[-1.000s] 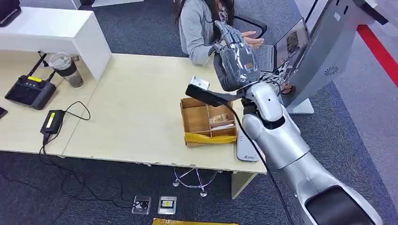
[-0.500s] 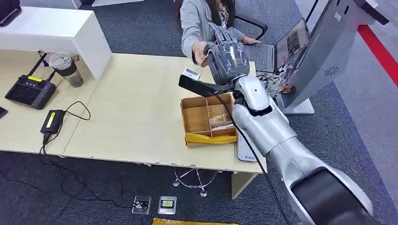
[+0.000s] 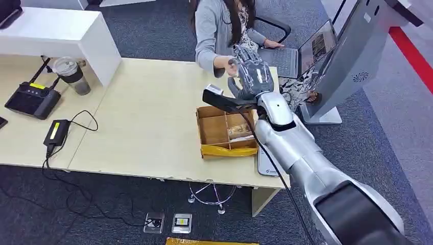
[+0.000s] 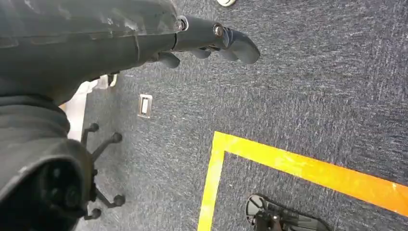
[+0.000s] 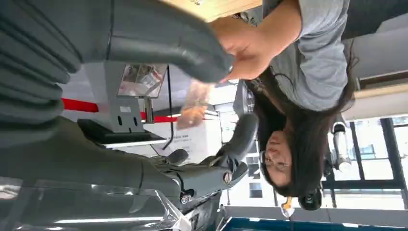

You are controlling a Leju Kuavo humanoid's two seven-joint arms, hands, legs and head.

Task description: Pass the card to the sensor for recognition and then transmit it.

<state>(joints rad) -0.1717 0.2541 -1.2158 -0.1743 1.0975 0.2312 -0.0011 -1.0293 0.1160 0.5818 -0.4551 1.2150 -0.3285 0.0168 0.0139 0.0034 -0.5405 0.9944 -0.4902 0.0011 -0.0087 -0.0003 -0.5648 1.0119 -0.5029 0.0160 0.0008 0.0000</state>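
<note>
the right hand [image 3: 250, 76] is raised over the far edge of the worktop [image 3: 148, 127], just beyond the wooden divided box [image 3: 224, 130], and a person's hand [image 3: 228, 63] reaches in against its thumb [image 5: 178, 50]. a blurred translucent card [image 5: 192, 103] shows just by that thumb and the person's fingers, but i cannot tell who holds it, nor whether the right hand is closed on it. the left hand [image 4: 207, 41] hangs over the dark carpet beside a yellow floor line [image 4: 298, 168], fingers loosely extended and holding nothing.
</note>
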